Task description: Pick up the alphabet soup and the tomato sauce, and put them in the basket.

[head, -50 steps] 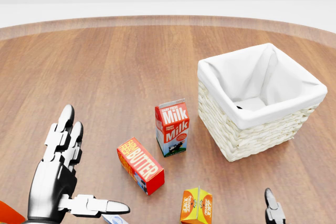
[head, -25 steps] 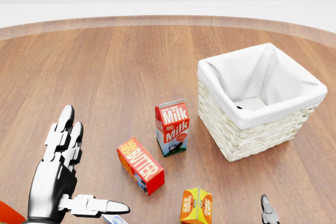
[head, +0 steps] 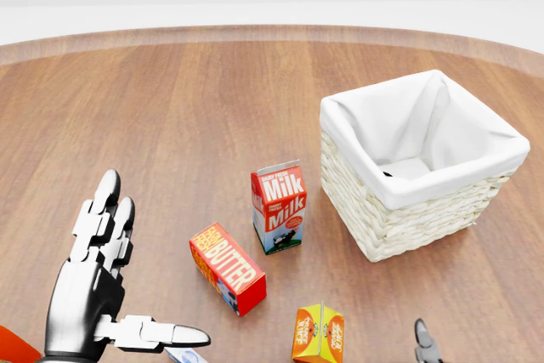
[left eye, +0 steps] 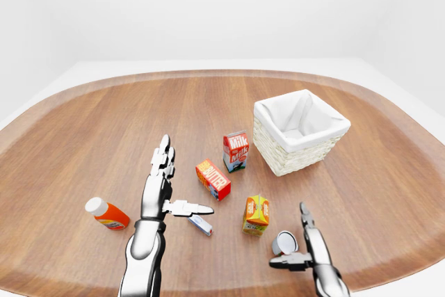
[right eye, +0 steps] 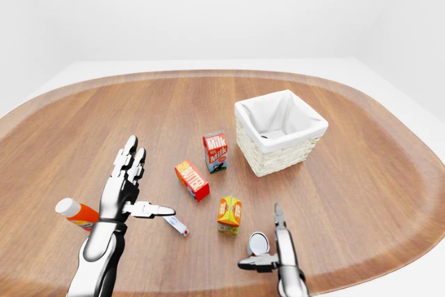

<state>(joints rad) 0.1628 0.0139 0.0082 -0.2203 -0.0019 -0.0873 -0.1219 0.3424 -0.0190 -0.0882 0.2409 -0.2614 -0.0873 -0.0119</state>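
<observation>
Right hand (left eye: 306,252) dropped lower in head view since earlier frame, fingers spread, empty, beside tipped can (left eye: 284,243). Left hand (left eye: 161,189) unmoved, open, empty. Nothing grasped yet.

Three head-mounted views, downward over table (left eye: 83,123)

On the oval wooden table (left eye: 104,123) stand one white-lined wicker basket (left eye: 300,131), one red and white milk carton (left eye: 236,151), one red and orange butter box (left eye: 213,179) and one small orange and yellow carton (left eye: 256,214). One grey metal can (left eye: 284,243) lies near the bottom edge, and one red bottle with a white cap (left eye: 106,214) lies toward the left. One small white and blue tube (left eye: 201,225) lies between them. Two metallic robot hands are in view.
</observation>
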